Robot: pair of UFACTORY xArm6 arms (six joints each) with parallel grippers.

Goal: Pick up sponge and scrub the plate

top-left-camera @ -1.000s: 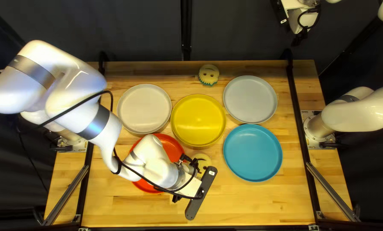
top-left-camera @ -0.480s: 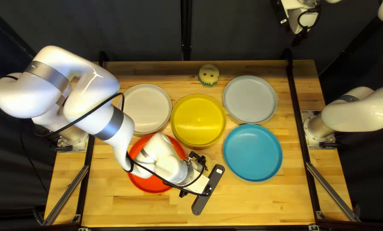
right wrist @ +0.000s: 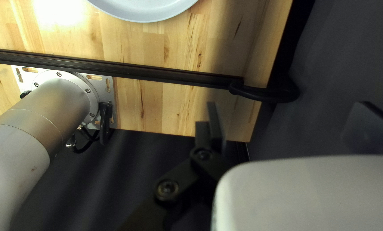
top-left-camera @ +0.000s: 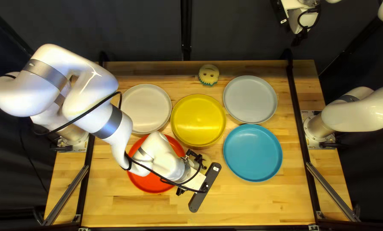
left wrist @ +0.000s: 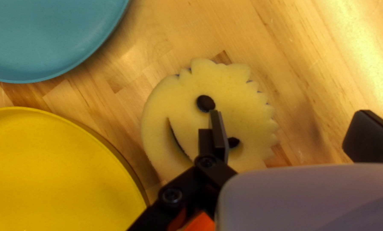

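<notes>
Count white plate [top-left-camera: 146,107] far left, red plate [top-left-camera: 150,184] near left and yellow plate [top-left-camera: 198,119] central among five. Hold left gripper [top-left-camera: 195,158], jaws apart, above near sponge [left wrist: 208,81], one of two. Find far sponge [top-left-camera: 209,74], grey plate [top-left-camera: 250,99], nearer blue plate [top-left-camera: 252,152], then raised right gripper [top-left-camera: 300,38], also open.

a dark curtain [top-left-camera: 131,32] hangs behind the pale wooden table [top-left-camera: 255,203].

Smiling yellow sponge [left wrist: 180,102], flat, beside yellow plate [left wrist: 59,171]
</notes>
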